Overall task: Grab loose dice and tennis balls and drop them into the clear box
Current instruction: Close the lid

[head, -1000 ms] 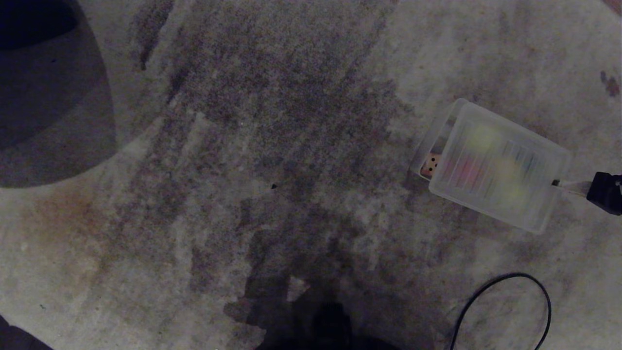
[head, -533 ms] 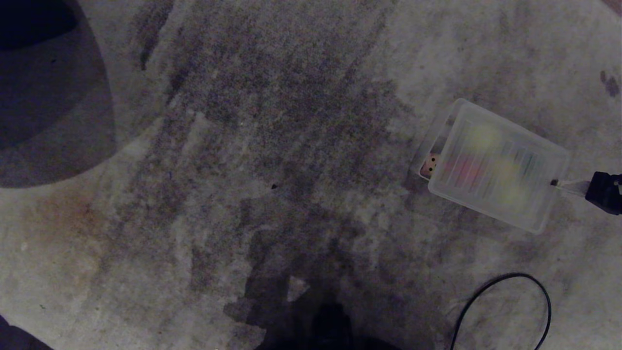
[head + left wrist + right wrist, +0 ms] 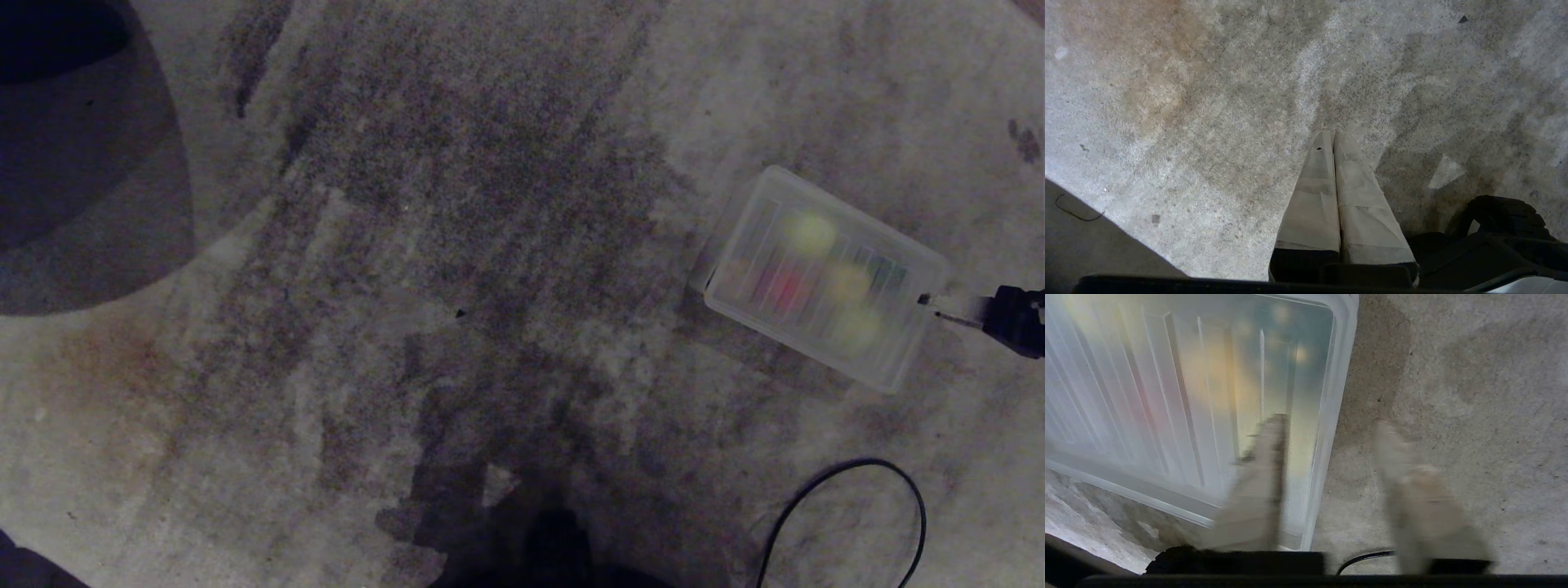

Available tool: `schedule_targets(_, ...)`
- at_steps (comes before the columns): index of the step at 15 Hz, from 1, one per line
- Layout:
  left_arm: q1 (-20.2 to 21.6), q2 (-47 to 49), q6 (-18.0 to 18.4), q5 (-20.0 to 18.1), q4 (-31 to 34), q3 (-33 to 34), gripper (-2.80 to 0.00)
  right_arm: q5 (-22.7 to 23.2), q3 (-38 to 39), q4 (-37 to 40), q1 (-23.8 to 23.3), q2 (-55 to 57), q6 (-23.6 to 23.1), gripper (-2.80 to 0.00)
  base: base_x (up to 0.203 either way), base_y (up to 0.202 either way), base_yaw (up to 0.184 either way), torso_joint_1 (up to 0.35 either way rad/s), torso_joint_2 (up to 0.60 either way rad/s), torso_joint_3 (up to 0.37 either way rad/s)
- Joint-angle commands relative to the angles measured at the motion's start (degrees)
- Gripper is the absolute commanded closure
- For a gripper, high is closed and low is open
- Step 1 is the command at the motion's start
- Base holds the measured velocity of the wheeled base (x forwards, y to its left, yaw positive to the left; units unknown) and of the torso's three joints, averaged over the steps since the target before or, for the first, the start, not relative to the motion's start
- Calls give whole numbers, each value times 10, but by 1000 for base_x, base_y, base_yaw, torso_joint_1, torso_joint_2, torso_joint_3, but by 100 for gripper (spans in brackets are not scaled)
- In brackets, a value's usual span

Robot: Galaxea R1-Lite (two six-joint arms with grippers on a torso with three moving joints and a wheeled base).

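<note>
Across the whole head view, stained grey carpet [image 3: 457, 245] — dark smears through the middle, a rusty patch at lower left. On it, right of centre, sits the clear box [image 3: 718, 253], turned at a slant. A ribbed translucent lid [image 3: 824, 278] lies over the box and covers it; no gap shows at the near-left end. Through the lid, blurred colour patches: yellow-green tennis balls [image 3: 810, 233], plus a red die [image 3: 785, 287] and a dark green die [image 3: 886, 273], shapes soft, dots not readable on any of them from above. A tan patch at the left end cannot be made out clearly.

Black cable [image 3: 849, 506] loops on the carpet below the box, well apart from it.

Right gripper [image 3: 1331, 428] at the box's right end — jaws parted, one finger over the lid, the other over bare carpet beyond the edge, nothing between them. From above only its tip [image 3: 947, 309] shows beside the lid's corner.

Left gripper [image 3: 1333, 141] hangs over bare carpet, fingers pressed together, holding nothing.
</note>
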Motion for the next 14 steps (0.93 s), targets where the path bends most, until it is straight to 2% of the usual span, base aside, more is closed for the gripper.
schedule_targets(1,0,1,0,1,0,1,0,3,0,-2,-3,-4,1,-280,0,0,0,0,0,0)
schedule_targets(5,0,1,0,0,-1,1,0,5,26,10,-30,-47,-4,-280,0,0,0,0,0,0)
schedule_targets(9,0,1,0,0,-1,1,0,8,87,64,-38,-110,0,-280,0,0,0,0,0,0)
schedule_targets(10,0,1,-1,0,-1,1,0,11,104,76,-31,-119,1,0,0,0,0,0,0,0)
schedule_targets(14,0,1,0,0,0,1,0,9,111,155,26,-122,-2,0,0,0,0,0,0,0)
